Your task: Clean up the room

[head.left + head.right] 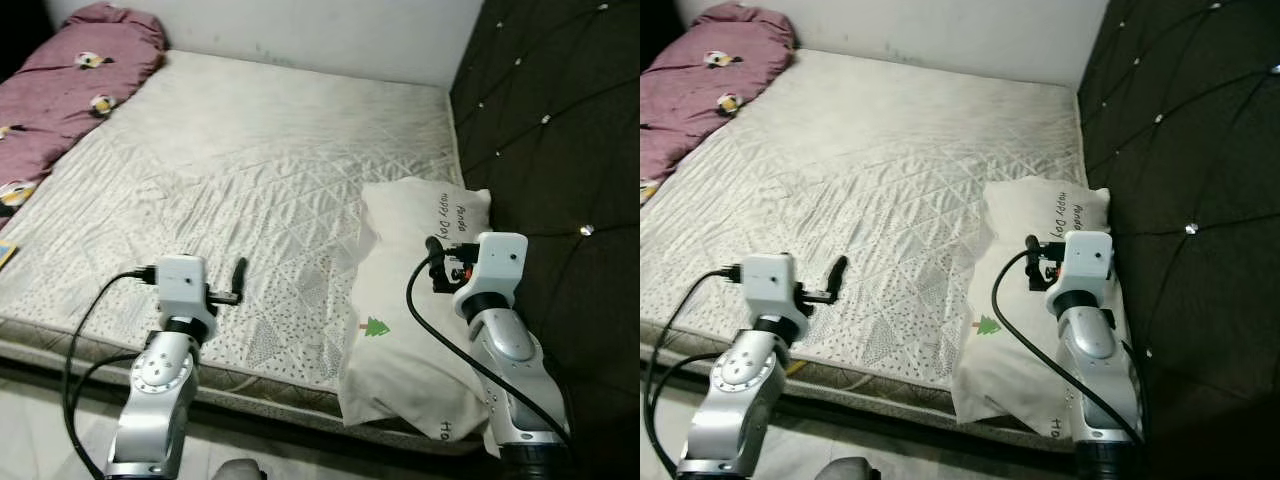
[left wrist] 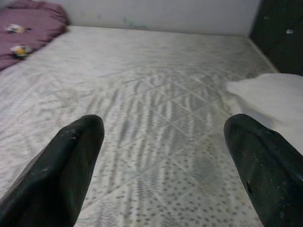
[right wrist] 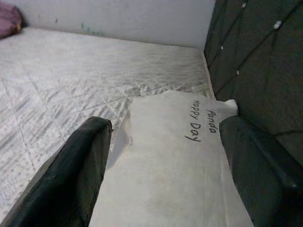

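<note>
Bare quilted mattress (image 1: 250, 150) open ahead, white pillow (image 1: 420, 300) against dark headboard (image 1: 550, 120), maroon blanket (image 1: 70, 80) far left

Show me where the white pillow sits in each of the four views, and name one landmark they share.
Left eye view: pillow lower right, beside the dark headboard, under the right gripper.
Right eye view: pillow lower right of centre.
Left wrist view: a corner of the pillow at the right edge.
Right wrist view: pillow between the open fingers, its "Happy Day" print showing.
Shared landmark: the quilted mattress.
</note>
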`<state>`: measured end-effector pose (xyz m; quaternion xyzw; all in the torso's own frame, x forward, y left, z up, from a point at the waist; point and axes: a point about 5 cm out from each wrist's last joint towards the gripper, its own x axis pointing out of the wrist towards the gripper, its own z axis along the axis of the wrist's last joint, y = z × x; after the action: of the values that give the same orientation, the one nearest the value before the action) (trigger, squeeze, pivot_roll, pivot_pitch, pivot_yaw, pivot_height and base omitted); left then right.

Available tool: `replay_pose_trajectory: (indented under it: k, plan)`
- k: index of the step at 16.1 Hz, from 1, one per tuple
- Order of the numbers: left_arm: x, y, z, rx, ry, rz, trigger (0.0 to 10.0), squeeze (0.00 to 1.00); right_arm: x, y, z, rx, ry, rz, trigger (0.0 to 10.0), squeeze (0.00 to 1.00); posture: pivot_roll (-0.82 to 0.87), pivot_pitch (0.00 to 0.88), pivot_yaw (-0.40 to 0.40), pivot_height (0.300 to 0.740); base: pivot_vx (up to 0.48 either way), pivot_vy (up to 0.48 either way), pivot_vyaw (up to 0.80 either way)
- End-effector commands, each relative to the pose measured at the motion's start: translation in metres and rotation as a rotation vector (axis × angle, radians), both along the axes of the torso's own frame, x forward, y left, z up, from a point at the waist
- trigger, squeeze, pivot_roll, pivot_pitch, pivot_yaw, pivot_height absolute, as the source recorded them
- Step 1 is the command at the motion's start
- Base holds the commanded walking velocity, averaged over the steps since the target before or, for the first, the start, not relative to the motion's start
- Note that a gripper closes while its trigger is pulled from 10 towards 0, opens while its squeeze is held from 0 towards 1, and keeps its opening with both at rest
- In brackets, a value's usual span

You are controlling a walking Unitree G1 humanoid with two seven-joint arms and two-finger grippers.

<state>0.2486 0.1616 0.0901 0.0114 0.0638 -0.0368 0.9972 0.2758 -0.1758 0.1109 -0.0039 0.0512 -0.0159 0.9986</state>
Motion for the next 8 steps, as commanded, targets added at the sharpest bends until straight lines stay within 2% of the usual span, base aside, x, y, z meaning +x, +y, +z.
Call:
replay_pose_trajectory:
  k: [1, 2, 4, 8]
  plan:
    - [0.0026, -0.0024, 0.0021, -0.003, -0.005, -0.012, 10.0, 0.00, -0.0003, -0.0069, 0.0005, -0.004, 0.002, -0.020, 10.0, 0.00, -0.01, 0.000, -0.005, 0.740, 0.000, 0.319, -0.56]
    - [0.0027, -0.0024, 0.0022, -0.002, -0.005, -0.013, 10.0, 0.00, -0.0001, -0.0068, 0.0010, -0.001, -0.001, -0.019, 10.0, 0.00, -0.01, 0.000, -0.005, 0.740, 0.000, 0.319, -0.49]
    - [0.0026, -0.0025, 0.0022, -0.002, -0.005, -0.012, 10.0, 0.00, -0.0002, -0.0066, 0.0006, -0.003, 0.004, -0.017, 10.0, 0.00, -0.01, 0.000, -0.008, 0.740, 0.000, 0.319, 0.00]
    - [0.0036, -0.0023, 0.0031, -0.001, -0.009, -0.012, 10.0, 0.00, 0.0008, -0.0060, 0.0007, -0.003, 0.007, -0.016, 10.0, 0.00, 0.00, 0.000, -0.006, 0.740, 0.000, 0.480, 0.00]
